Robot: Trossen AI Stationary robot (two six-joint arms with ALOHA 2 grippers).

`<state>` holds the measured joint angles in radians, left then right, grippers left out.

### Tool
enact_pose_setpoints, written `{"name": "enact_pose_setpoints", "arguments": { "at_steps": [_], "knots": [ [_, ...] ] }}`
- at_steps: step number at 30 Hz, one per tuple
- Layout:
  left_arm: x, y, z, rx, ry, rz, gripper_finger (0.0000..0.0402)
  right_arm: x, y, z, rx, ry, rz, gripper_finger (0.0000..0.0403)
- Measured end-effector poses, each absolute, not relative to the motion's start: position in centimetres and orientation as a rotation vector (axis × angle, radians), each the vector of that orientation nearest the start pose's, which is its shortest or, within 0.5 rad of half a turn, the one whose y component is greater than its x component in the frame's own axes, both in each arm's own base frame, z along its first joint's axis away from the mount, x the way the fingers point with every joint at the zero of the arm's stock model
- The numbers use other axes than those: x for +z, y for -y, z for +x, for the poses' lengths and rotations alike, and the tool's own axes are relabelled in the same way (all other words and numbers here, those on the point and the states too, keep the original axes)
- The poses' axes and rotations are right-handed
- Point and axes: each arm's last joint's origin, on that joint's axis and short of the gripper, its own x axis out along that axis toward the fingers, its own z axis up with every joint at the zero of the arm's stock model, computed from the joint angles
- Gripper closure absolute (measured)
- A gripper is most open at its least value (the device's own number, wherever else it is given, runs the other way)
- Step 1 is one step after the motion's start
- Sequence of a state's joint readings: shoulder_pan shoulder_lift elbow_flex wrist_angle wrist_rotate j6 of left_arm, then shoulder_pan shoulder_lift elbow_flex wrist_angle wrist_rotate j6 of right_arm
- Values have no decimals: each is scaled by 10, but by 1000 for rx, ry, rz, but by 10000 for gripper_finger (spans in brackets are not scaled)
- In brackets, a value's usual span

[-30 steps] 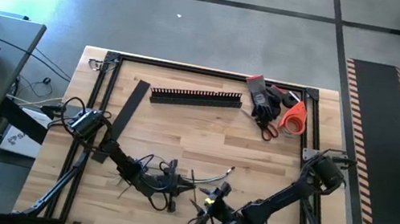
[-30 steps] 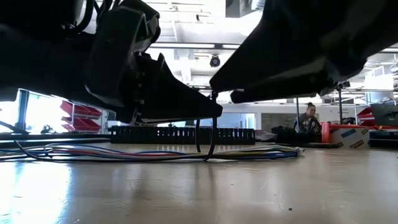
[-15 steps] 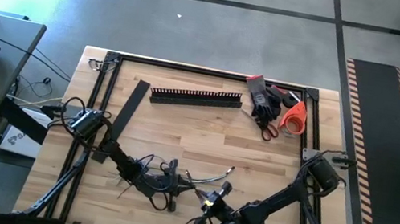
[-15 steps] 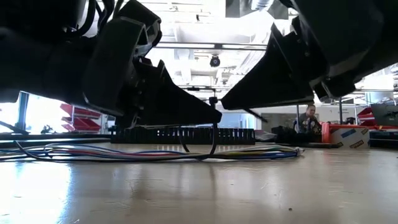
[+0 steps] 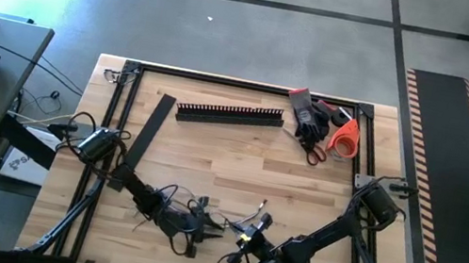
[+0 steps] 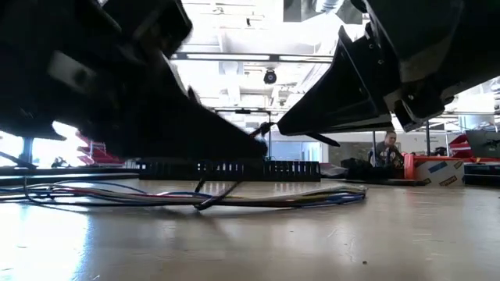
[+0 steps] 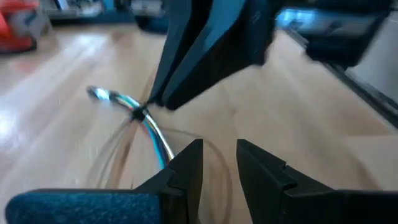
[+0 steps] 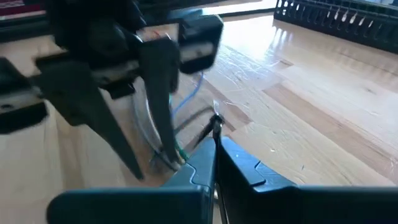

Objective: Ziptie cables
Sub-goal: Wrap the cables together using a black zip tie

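The cables (image 5: 173,200) lie as a loose bundle of pale, blue and dark wires (image 6: 156,193) on the wooden table, near its front middle. A thin black zip tie (image 7: 138,115) goes around the bundle; in the low view its strap (image 6: 234,186) slants up from the wires. My right gripper (image 5: 246,232) is shut on the tie. My left gripper (image 5: 216,228) faces it from the left, slightly open (image 7: 219,163), with both fingers to one side of the wires. My left gripper is beside the bundle (image 7: 163,149); whether it touches the wires I cannot tell. My right gripper pinches the zip tie between its shut fingertips (image 8: 214,158), and the tie's black end (image 8: 216,121) sticks out just past them. The fingers slant down from the table's right. The strap runs taut down to the wires, which rest on the table.
A black slotted duct (image 5: 230,113) lies near the middle of the table's far side, with a flat black strip (image 5: 151,127) just left of it. Gloves, scissors and an orange roll (image 5: 337,134) sit in the far right corner. A person (image 6: 388,148) sits in the room behind.
The zip tie's hanging loop has been drawn in: its strap now slants low toward the wires instead of hanging round. My left gripper has shifted a little toward the near edge. The bundle's right end has slid slightly to the left.
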<state>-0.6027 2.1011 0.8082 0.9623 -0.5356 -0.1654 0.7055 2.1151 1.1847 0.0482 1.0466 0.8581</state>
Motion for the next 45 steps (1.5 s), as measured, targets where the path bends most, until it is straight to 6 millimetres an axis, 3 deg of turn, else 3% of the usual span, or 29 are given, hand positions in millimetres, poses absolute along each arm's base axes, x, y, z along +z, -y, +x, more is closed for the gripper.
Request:
{"name": "enact_pose_setpoints", "arguments": {
  "at_steps": [6, 11, 15, 21, 30, 35, 45],
  "knots": [
    [90, 201, 306, -3, -252, 119, 314, 105, -243, 323, -511, -382, 119, 403],
    [105, 207, 304, -66, -200, 157, 297, 106, -244, 323, -497, -391, 67, 403],
    [112, 210, 301, -39, -175, 319, 295, 106, -245, 324, -469, -408, -3, 403],
    [108, 190, 313, -57, -222, 504, 295, 106, -246, 324, -422, -442, -31, 403],
    [100, 173, 322, -116, -295, 543, 296, 106, -250, 321, -404, -447, -32, 403],
    [100, 173, 322, -127, -296, 541, 316, 106, -250, 321, -406, -446, -26, 403],
    [99, 174, 321, -120, -300, 539, 393, 106, -252, 320, -398, -446, -4, 403]
  ]
}}
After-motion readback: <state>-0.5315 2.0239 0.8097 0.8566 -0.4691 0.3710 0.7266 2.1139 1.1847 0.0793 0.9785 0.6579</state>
